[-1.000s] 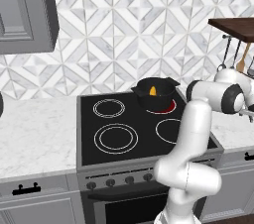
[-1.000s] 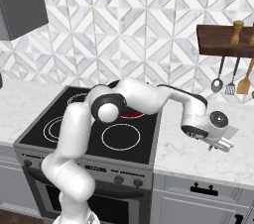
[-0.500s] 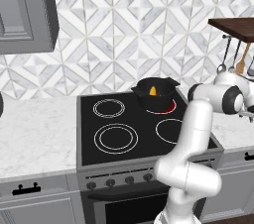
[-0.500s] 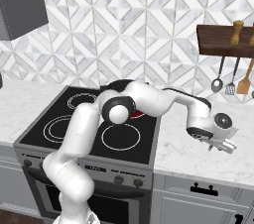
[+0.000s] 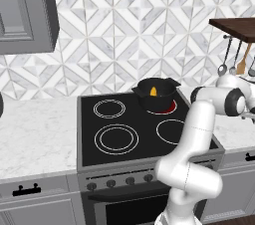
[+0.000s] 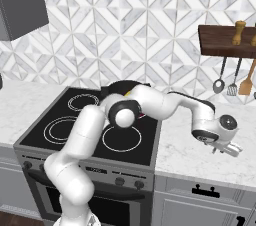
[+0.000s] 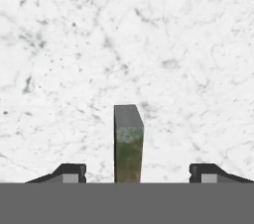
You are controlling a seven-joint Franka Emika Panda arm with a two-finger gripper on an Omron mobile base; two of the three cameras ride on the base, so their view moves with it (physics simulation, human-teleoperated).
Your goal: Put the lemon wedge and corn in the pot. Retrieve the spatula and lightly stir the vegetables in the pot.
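Gripper [image 7: 133,173], lower centre of hand view, had begun narrowing but jaws remained apart around the spatula [image 7: 128,143] handle; grasp imminent.

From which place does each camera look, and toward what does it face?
Left base view: behind the arm, on its left, looking forward over the stove and pot; the arm rises at lower right.
Right base view: behind, on the right, same stove; the arm rises at lower left.
Hand view: on the hand, facing the marble counter; pincer tips stand apart around a dark bar.
Both base views share the stove.
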